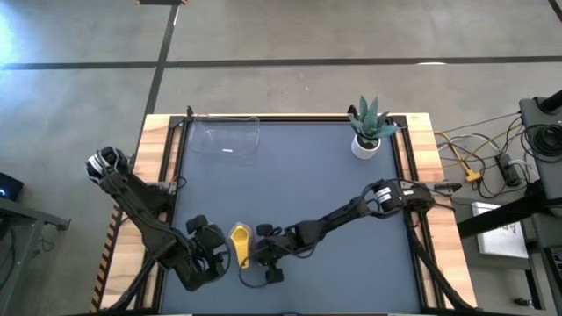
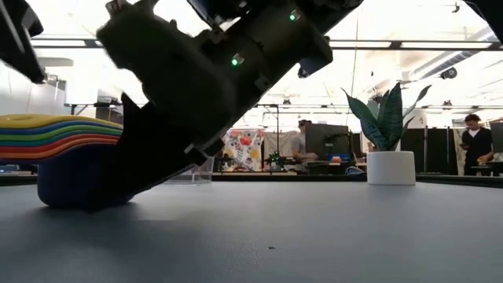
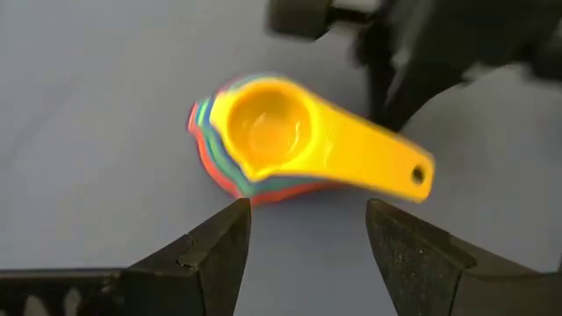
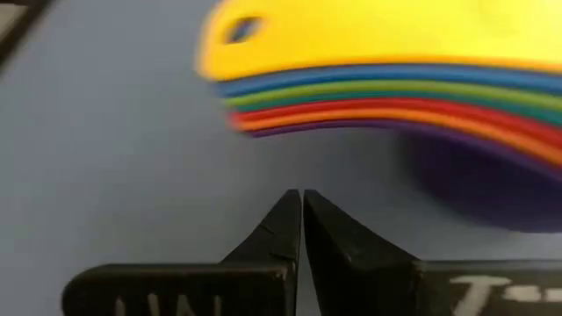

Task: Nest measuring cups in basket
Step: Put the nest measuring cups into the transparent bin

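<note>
The measuring cups [image 1: 240, 245] sit nested in one stack on the table near its near edge, yellow on top, with the handles fanned together [image 4: 369, 96]. The bottom cup [image 2: 67, 185] rests on the table. My left gripper [image 3: 307, 211] is open, just left of the stack [image 3: 272, 132], with its fingers short of it. My right gripper [image 4: 301, 197] is shut and low over the table on the stack's right, its tips just short of the handles' free ends. The clear basket [image 1: 226, 140] stands at the far left of the table, away from both grippers.
A white pot with a spiky green plant [image 1: 369, 132] stands at the far right corner. Wooden rails [image 1: 167, 167] edge the dark table top. Cables and gear lie off the table's right side [image 1: 492, 162]. People sit in the room beyond [image 2: 471, 137].
</note>
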Controlling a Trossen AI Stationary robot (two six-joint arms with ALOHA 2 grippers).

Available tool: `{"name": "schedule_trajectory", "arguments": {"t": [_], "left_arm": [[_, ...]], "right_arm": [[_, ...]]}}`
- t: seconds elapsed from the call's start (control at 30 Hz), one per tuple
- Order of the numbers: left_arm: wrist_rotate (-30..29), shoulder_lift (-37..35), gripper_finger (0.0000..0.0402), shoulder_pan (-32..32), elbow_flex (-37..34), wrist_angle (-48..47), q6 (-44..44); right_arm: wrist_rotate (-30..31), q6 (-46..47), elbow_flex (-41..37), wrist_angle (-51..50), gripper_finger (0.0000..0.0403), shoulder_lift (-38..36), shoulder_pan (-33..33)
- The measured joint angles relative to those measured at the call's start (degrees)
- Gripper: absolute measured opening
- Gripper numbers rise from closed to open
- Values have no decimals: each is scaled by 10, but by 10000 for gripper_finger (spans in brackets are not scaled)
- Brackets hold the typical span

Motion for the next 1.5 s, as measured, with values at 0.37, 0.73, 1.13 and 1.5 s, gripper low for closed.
{"name": "schedule_trajectory", "arguments": {"t": [0.37,0.73,1.13,1.5], "left_arm": [[50,65,208,1,-54,-51,-87],[12,81,208,26,-102,-12,-82],[-21,80,208,87,-113,37,15],[-37,80,208,104,-128,41,54]], "right_arm": [[-18,-1,0,15,9,-1,19],[-18,-2,0,109,9,-1,16],[-16,-2,0,115,9,-1,6],[-45,-25,0,59,9,-1,7]]}}
